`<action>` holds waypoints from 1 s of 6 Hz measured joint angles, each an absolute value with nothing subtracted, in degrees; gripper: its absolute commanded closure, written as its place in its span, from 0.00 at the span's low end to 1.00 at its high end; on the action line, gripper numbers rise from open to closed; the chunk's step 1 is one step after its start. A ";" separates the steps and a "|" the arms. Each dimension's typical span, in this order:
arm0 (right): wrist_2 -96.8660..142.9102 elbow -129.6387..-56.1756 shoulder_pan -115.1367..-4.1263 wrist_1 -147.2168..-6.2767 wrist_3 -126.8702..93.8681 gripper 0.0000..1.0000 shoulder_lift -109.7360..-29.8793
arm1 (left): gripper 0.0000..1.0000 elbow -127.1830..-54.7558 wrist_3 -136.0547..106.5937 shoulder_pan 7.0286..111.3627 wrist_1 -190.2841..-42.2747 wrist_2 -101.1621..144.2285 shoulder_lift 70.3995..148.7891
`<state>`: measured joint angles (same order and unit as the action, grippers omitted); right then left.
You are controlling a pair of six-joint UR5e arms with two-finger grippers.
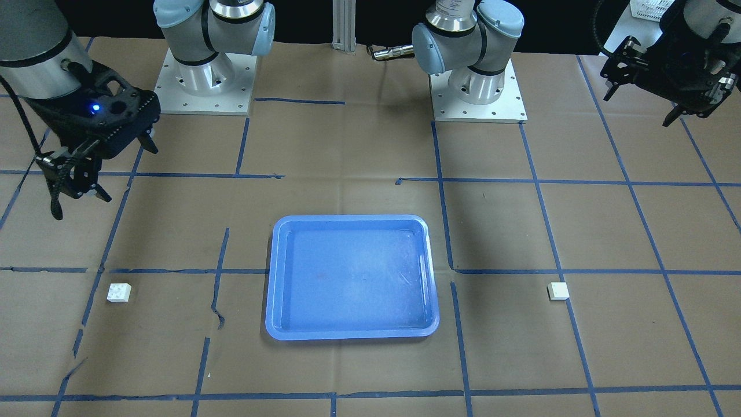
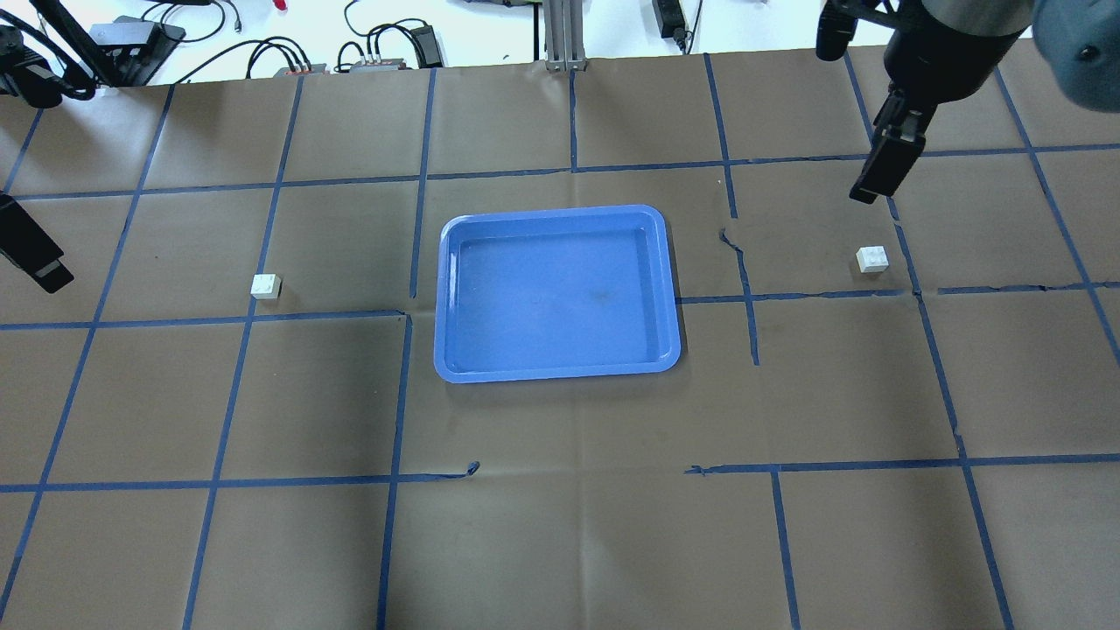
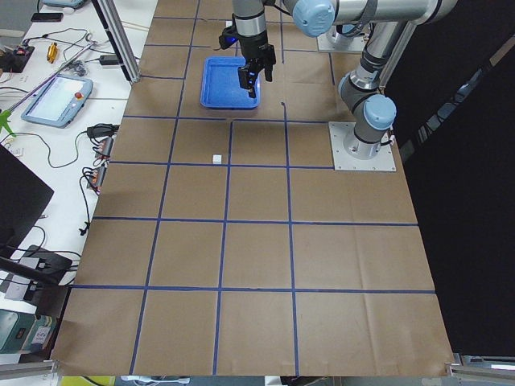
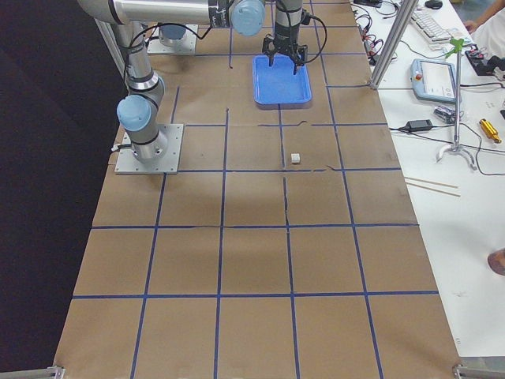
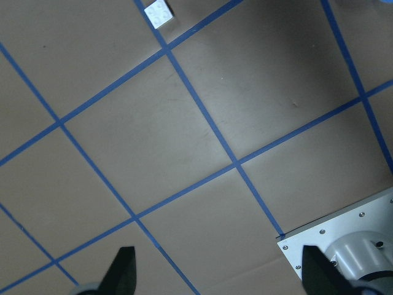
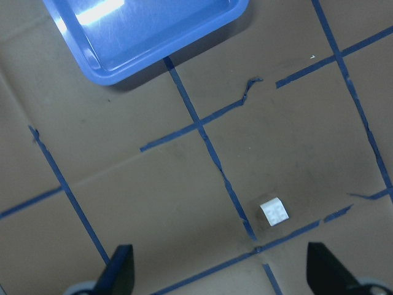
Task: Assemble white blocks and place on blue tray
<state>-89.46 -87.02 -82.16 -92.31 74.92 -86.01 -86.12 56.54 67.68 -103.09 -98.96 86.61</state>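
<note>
The blue tray lies empty in the middle of the table; it also shows in the overhead view and the right wrist view. One white block sits left of the tray and shows in the left wrist view. The other white block sits right of the tray and shows in the right wrist view. My left gripper hovers open and empty, well outward of its block. My right gripper hovers open and empty, high above the table near its block.
The brown paper table cover carries a grid of blue tape lines. The two arm base plates stand at the robot's side. An aluminium post and cables lie beyond the far edge.
</note>
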 measured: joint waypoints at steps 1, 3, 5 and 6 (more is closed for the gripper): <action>-89.20 -87.01 -78.60 -92.93 84.13 0.00 -85.22 | 0.04 -85.68 57.86 64.71 -102.34 -96.90 87.00; -88.29 -86.88 -71.61 -94.54 100.93 0.00 -82.51 | 0.04 -85.70 54.50 61.08 -96.54 -95.52 89.25; -86.04 -86.92 -66.43 -96.15 112.80 0.00 -78.58 | 0.04 -86.10 51.03 60.71 -90.87 -95.43 93.95; -84.18 -87.03 -64.26 -96.38 116.51 0.00 -76.38 | 0.04 -86.12 49.62 60.78 -88.21 -95.47 96.89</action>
